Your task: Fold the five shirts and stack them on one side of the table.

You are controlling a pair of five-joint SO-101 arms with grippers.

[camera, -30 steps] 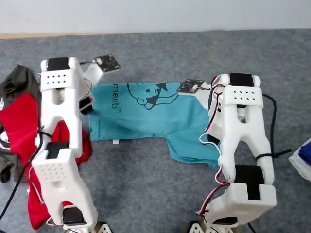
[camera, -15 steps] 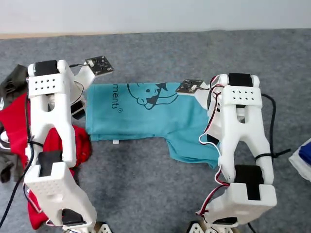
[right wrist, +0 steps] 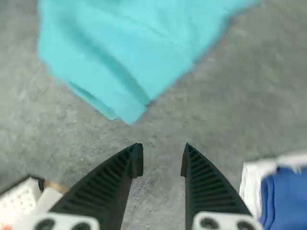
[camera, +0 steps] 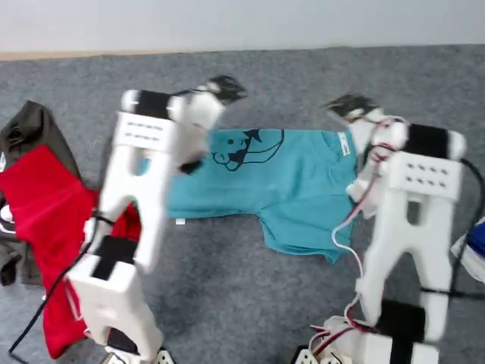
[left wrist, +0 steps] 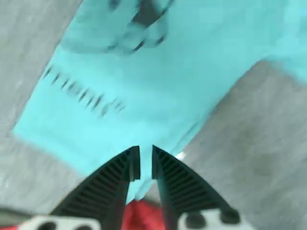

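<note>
While both arms stand tall from the near table edge, the left arm leans over the teal shirt, which lies flat mid-table. The left claw is only cracked a sliver, empty, right above the cloth. The right claw is spread wider, empty too, over bare table beside the shirt's edge. A red shirt and a dark shirt sit heaped far left.

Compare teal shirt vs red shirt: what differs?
Teal shirt lies spread flat between the arms; red shirt is bunched at the left side. Teal shirt shows a dark print; red shirt looks plain. Red shirt overlaps a dark garment; teal shirt lies straight on the table. Both are short-sleeved tops resting on the table.
</note>
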